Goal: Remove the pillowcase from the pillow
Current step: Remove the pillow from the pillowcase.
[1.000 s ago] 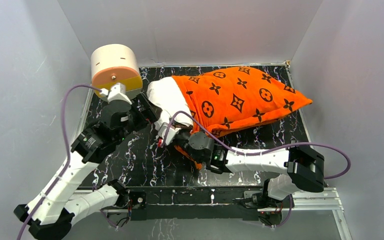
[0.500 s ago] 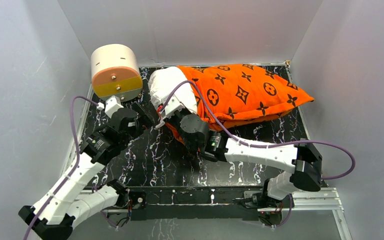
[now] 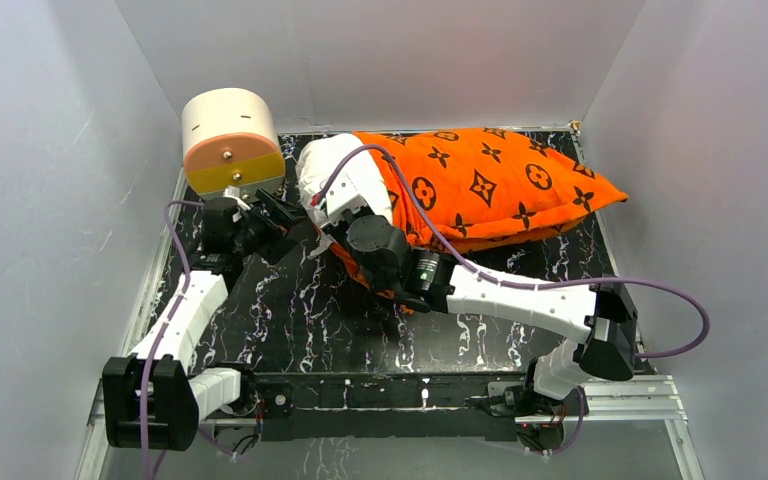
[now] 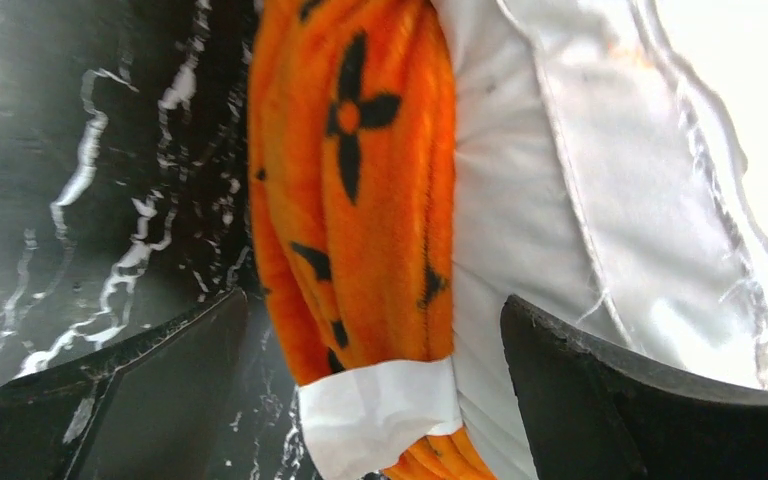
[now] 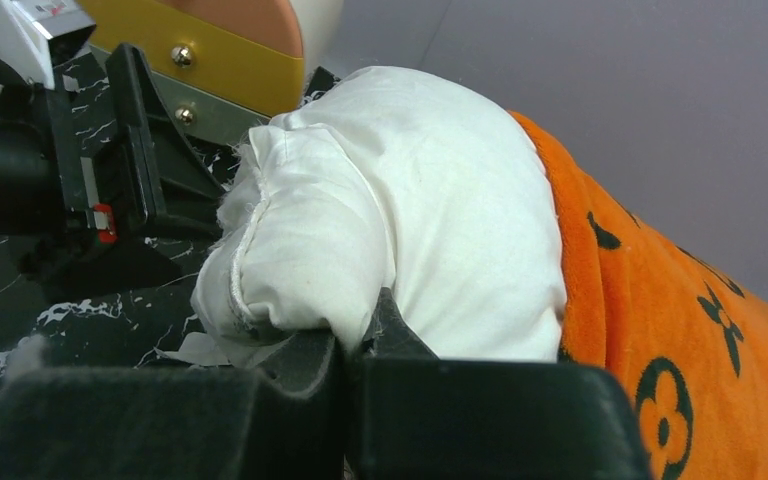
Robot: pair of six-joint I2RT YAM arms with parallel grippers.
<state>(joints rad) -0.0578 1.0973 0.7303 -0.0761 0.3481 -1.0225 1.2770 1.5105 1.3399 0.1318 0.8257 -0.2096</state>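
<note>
The orange pillowcase (image 3: 490, 190) with black motifs lies along the far wall. The white pillow's end (image 3: 332, 170) sticks out of its left opening. My right gripper (image 3: 340, 208) is shut on a fold of the pillow's white fabric; the right wrist view shows the pinch (image 5: 368, 335) under the pillow (image 5: 410, 220), with the pillowcase (image 5: 660, 320) to the right. My left gripper (image 3: 282, 213) is open just left of the pillow's end. In the left wrist view its jaws (image 4: 375, 400) stand wide around the pillowcase's rim (image 4: 360, 200) and a white tag, with the pillow (image 4: 580, 200) beside it.
A cream-and-orange cylinder (image 3: 230, 140) stands at the far left corner, just behind my left gripper. White walls close in the black marbled floor (image 3: 300, 320) on three sides. The right arm's purple cable (image 3: 560, 285) arches over the floor.
My right gripper has carried the pillow's end back, toward the far wall. The left arm has swung its elbow to the right, and its gripper now sits by the pillow's end.
</note>
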